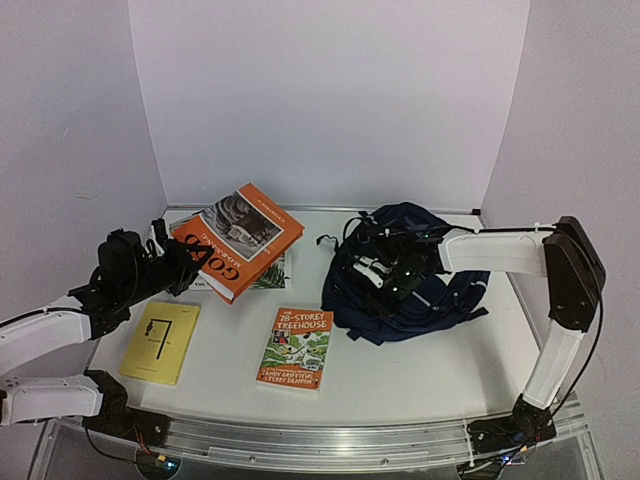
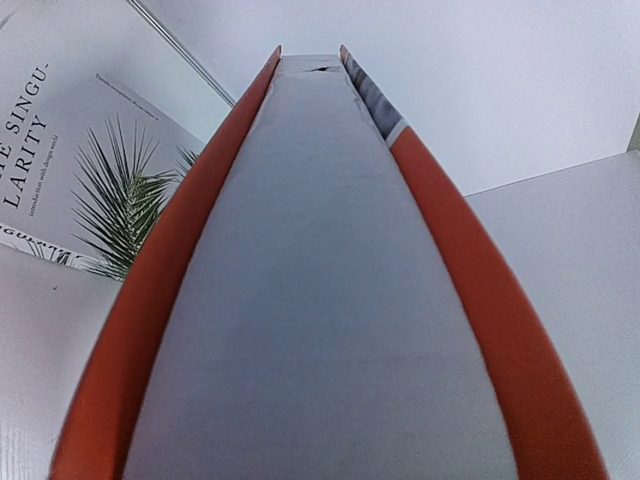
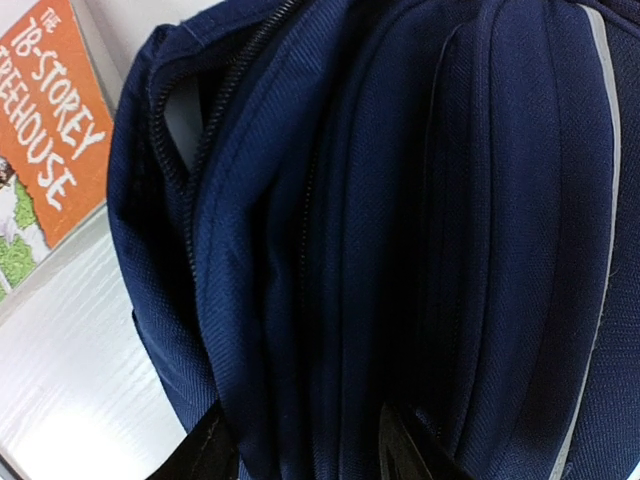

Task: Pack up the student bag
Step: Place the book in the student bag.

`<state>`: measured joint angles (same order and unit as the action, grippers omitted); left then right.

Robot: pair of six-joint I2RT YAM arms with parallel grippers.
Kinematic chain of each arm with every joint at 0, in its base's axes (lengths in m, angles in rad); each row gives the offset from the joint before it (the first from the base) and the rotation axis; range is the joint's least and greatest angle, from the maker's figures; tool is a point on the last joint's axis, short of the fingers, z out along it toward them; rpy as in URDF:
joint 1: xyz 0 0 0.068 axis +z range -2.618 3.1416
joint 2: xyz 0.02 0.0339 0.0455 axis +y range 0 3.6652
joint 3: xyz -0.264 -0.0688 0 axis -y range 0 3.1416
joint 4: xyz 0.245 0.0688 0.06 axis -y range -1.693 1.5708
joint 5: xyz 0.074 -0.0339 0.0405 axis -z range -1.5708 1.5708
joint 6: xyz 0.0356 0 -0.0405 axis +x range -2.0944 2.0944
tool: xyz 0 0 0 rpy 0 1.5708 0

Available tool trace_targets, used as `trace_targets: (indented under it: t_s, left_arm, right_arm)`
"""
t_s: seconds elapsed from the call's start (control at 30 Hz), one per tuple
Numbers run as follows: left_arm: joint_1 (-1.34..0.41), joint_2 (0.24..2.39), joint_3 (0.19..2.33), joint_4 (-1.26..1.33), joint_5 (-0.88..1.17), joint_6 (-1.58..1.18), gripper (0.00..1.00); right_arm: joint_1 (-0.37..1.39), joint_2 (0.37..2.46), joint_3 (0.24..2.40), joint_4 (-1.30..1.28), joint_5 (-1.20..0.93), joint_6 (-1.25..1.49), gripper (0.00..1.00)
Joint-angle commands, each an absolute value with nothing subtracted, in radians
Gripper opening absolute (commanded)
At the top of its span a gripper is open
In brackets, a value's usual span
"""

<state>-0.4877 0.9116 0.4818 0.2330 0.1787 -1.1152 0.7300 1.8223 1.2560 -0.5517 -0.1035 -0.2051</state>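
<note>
Clamping the orange book (image 1: 240, 240), your left pincer (image 1: 190, 265) is needing a wider student bag (image 1: 455, 295) mouth; your right pincer (image 1: 382, 277) is straddling fabric half-open, grip unclear.

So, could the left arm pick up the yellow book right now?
Probably not yet: the left gripper is shut on the orange book. The yellow book lies uncovered right beside that arm, so the way looks free once it lets go.
</note>
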Motion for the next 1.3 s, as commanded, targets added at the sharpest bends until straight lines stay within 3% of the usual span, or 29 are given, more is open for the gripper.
trace_targets:
  t_s: [0.0, 0.17, 0.23, 0.77, 1.27]
  left_arm:
    - [-0.482, 0.876, 0.478, 0.275, 0.169, -1.103, 0.04]
    - [-0.48, 0.859, 0.472, 0.252, 0.176, -1.099, 0.04]
    - [-0.48, 0.855, 0.471, 0.243, 0.186, -1.095, 0.03]
    - [-0.481, 0.899, 0.47, 0.364, 0.562, -1.059, 0.01]
    - [-0.523, 1.356, 0.506, 0.846, 0.615, -1.288, 0.0]
  right_arm:
    - [0.735, 1.835, 1.262, -0.566, -0.025, -0.223, 0.35]
    - [0.735, 1.8, 1.305, -0.581, -0.016, -0.222, 0.07]
    - [0.735, 1.778, 1.332, -0.592, -0.016, -0.223, 0.0]
    - [0.634, 1.67, 1.619, -0.615, -0.056, -0.225, 0.0]
    - [0.6, 1.7, 1.747, -0.6, -0.158, -0.189, 0.0]
